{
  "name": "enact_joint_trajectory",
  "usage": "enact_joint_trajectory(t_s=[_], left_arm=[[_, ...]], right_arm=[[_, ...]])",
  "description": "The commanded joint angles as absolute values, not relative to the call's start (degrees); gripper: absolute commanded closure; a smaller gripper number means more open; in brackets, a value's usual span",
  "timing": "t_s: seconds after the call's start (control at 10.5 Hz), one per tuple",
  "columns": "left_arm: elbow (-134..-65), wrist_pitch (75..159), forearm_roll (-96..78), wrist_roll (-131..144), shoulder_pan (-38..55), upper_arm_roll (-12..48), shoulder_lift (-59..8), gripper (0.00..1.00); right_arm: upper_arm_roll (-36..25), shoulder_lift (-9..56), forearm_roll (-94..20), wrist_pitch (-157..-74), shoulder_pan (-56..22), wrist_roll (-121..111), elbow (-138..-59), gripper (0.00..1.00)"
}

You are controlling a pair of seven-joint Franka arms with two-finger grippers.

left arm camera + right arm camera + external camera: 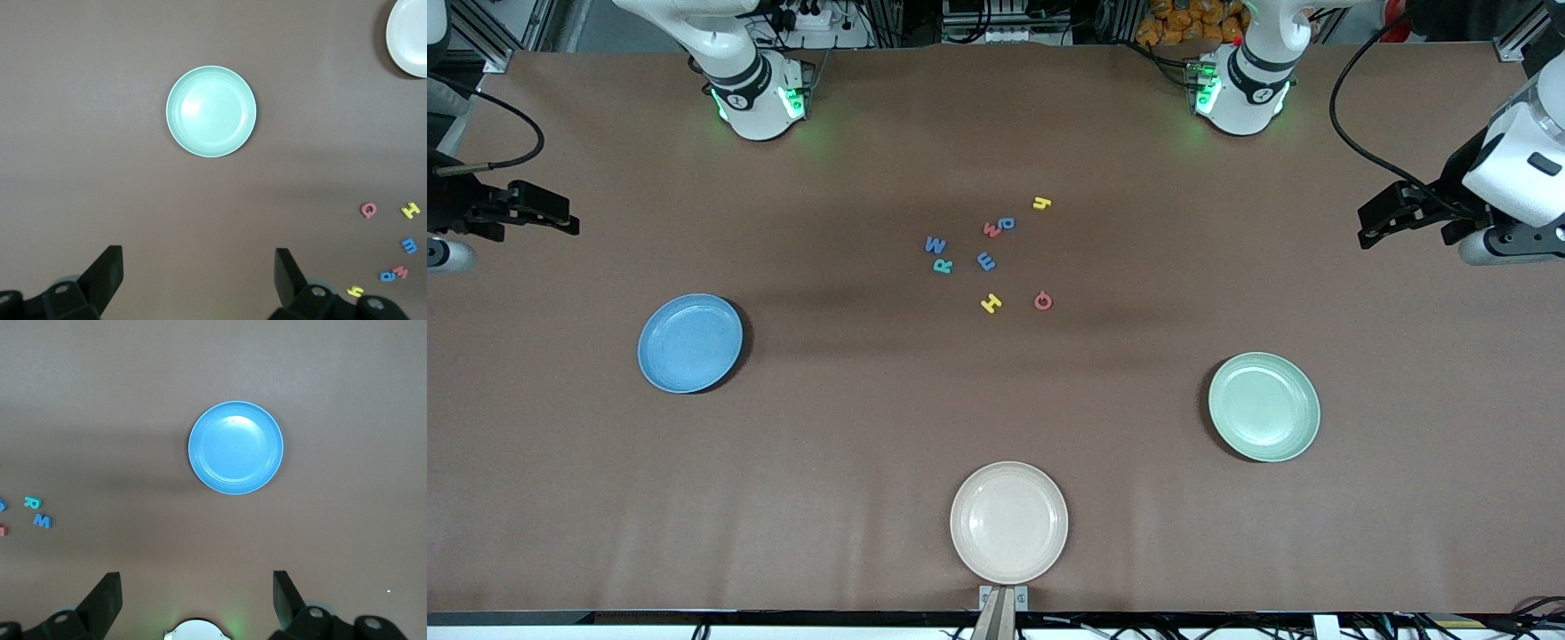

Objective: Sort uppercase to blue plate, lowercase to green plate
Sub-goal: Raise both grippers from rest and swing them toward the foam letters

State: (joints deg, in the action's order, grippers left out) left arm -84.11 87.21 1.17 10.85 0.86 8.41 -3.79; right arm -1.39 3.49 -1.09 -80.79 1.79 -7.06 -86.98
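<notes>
Since all eight letters (989, 253) lie clustered mid-table in the front view, with the blue plate (690, 343) and green plate (1264, 406) bare, sorting has not begun. Left wrist view: left gripper (199, 275), jaws wide, empty, near the green plate; Q (368, 210) and H (410, 211) readable. Right wrist view: right gripper (197, 597), likewise wide, near the blue plate; R (32, 502), W (42, 520) legible.

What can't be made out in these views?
- Red letter beside the blue a: too small in the front view to tell m from w.
- Left wrist view: W and R cut off by the edge.
- Right wrist view: most letters out of frame; only R and W show whole.
</notes>
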Motion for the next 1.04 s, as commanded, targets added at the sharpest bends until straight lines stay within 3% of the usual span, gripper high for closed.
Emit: enact_joint_trajectory(t_s=[0.0, 0.38, 0.66, 0.95], left_arm=[[-88.1, 89.4, 1.9, 10.2, 0.8, 11.1, -5.1, 0.0], [-98.2, 99.7, 1.1, 12.8, 1.1, 15.4, -5.3, 0.0], [-98.4, 104.9, 1.6, 21.8, 4.0, 19.1, -10.5, 0.0], [-98.4, 107.5, 2.0, 30.9, 8.3, 19.0, -14.6, 0.0]], right_arm=[[-1.2, 3.1, -1.8, -80.8, 1.7, -6.8, -87.7, 0.0], [-1.0, 6.2, -2.1, -81.0, -1.4, -5.5, -87.9, 0.0], [-1.1, 10.3, -10.7, -84.6, -3.2, 3.1, -87.9, 0.0], [-1.1, 13.9, -10.5, -91.0, -10.7, 15.1, -89.1, 0.0]])
